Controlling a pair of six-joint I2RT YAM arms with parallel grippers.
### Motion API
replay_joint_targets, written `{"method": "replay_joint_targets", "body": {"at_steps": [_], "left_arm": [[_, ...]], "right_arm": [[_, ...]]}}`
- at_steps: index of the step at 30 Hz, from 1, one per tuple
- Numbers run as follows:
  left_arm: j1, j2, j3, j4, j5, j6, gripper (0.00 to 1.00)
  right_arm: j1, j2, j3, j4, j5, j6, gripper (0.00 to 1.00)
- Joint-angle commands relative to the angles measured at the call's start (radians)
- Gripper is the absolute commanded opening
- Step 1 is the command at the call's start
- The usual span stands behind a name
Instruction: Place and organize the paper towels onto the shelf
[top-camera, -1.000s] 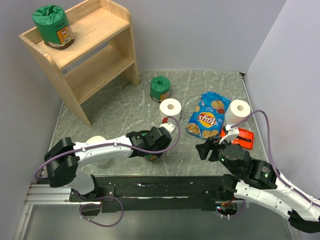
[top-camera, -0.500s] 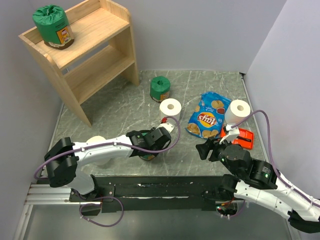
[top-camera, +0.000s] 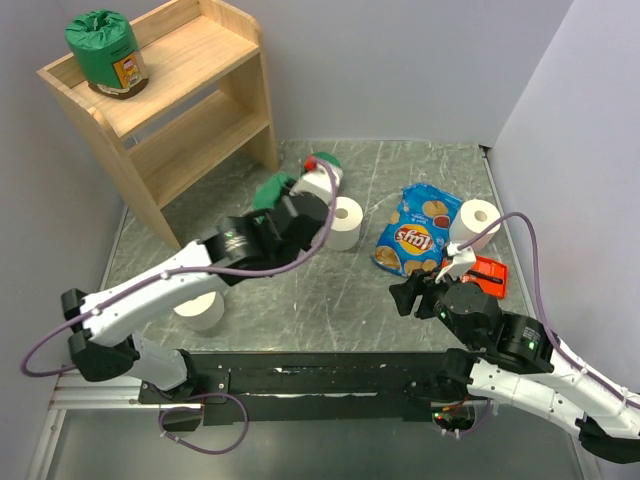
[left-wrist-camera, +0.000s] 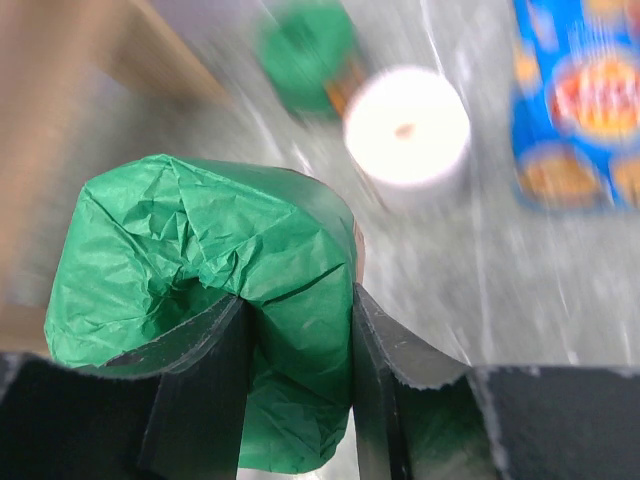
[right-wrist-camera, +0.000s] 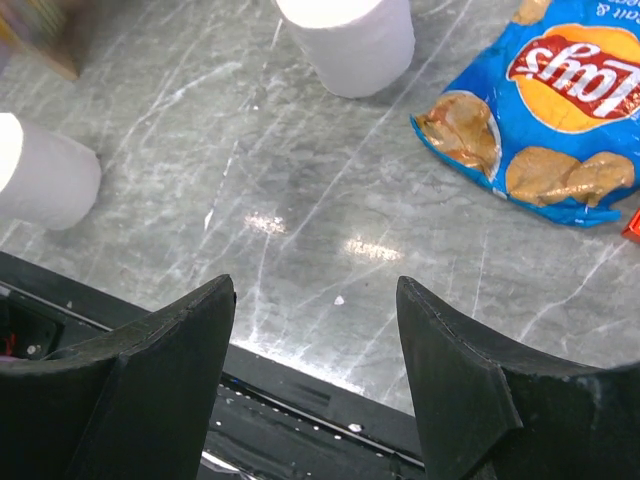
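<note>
The carry step is in hand. The left jaws are clamped across a green-wrapped roll (left-wrist-camera: 200, 250), which looks lifted off the table (top-camera: 340, 290) near the middle of the top view, just lower right of the shelf (top-camera: 185, 55). Another green roll (top-camera: 105, 50) stands on the shelf's top tier, upper left. The right jaws hang spread and empty at lower right. Next, I judge, the held roll must travel up-left, clear the raised rim and settle beside the shelved one. White rolls (top-camera: 347, 222) wait on the table.
</note>
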Motion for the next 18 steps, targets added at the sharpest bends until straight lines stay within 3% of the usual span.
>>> {"method": "replay_joint_targets", "body": {"at_steps": [1, 6, 10, 14, 18], "left_arm": [[0.023, -0.059, 0.119, 0.162, -0.224, 0.275, 0.33], [0.135, -0.071, 0.171, 0.441, -0.194, 0.528, 0.33], [0.262, -0.03, 0.28, 0.529, -0.138, 0.625, 0.32], [0.313, 0.012, 0.326, 0.651, -0.099, 0.758, 0.31], [0.368, 0.067, 0.381, 0.713, -0.037, 0.797, 0.32]], "right_arm": [[-0.002, 0.018, 0.051, 0.026, 0.005, -0.008, 0.73], [-0.002, 0.038, 0.079, 0.016, -0.004, -0.001, 0.73], [-0.002, 0.039, 0.088, 0.003, -0.013, 0.007, 0.73], [-0.002, 0.042, 0.094, 0.002, -0.024, 0.01, 0.73], [0.001, 0.055, 0.105, -0.007, -0.032, 0.012, 0.73]]}}
